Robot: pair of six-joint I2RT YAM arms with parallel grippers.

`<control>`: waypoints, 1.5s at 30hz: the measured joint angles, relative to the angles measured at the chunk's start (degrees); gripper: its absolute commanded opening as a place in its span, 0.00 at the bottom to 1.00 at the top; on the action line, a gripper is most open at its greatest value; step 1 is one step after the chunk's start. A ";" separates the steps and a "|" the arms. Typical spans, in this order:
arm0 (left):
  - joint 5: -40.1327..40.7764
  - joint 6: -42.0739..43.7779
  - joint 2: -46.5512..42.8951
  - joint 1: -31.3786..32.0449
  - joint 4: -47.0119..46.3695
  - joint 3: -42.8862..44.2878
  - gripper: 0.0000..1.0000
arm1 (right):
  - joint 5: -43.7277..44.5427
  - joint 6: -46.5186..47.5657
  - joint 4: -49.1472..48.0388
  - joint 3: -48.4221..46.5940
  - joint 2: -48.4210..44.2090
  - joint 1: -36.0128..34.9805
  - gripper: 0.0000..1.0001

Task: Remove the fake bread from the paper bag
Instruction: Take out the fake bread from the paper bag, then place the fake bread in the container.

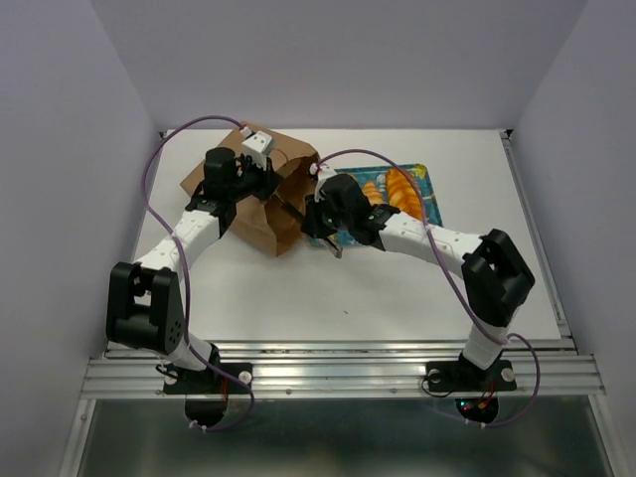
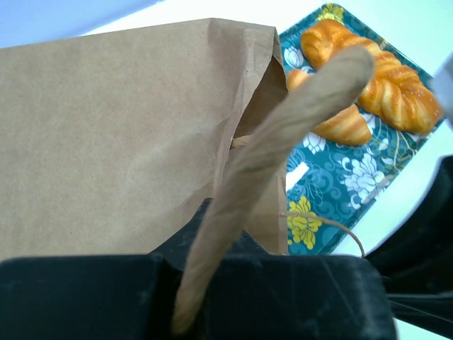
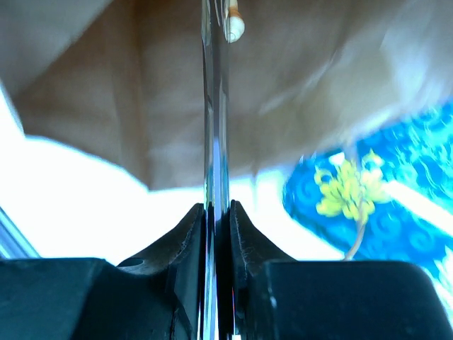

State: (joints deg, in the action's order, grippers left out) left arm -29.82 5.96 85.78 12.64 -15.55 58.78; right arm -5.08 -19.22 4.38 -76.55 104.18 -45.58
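Observation:
The brown paper bag (image 1: 260, 214) lies on its side on the table, its mouth towards the teal floral tray (image 1: 425, 179). The golden fake bread (image 1: 397, 189) lies on that tray; the left wrist view shows several pieces (image 2: 393, 85). My left gripper (image 1: 260, 171) is shut on a twisted paper handle of the bag. My right gripper (image 1: 310, 214) is at the bag's mouth, shut on a thin shiny strip (image 3: 216, 127) seen edge-on; I cannot tell what it is. The inside of the bag is hidden.
The tray (image 2: 340, 184) sits just right of the bag (image 2: 113, 127), near the table's back edge. A thin cord handle (image 2: 340, 227) hangs by the tray. Purple cables loop over both arms. Walls close in at the left, right and back.

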 measured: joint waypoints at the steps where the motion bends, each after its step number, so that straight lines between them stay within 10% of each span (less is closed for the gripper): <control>1: 0.44 -0.04 0.00 0.00 0.00 0.35 0.00 | -0.02 0.13 0.48 0.37 -0.79 0.00 0.01; 17: 3.37 -2.29 2.73 -0.04 -0.07 4.15 0.00 | -0.44 1.66 25.09 11.34 -23.74 0.24 0.01; 30: 5.79 -4.22 2.10 -1.07 -1.86 3.17 0.00 | 33.42 3.34 34.29 0.92 -22.27 6.01 0.01; 37: 10.56 -8.74 -0.96 -1.51 -2.05 1.40 0.00 | 14.32 15.34 23.10 -17.88 -12.76 24.81 0.01; 45: 17.73 -12.28 -6.56 -1.51 -2.62 -2.82 0.00 | -9.22 48.02 18.08 -19.34 -7.82 24.44 0.02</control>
State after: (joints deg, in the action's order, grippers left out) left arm -12.10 -6.33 79.22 11.14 -18.17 55.96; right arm -14.31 28.80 22.46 -95.90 96.36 -21.15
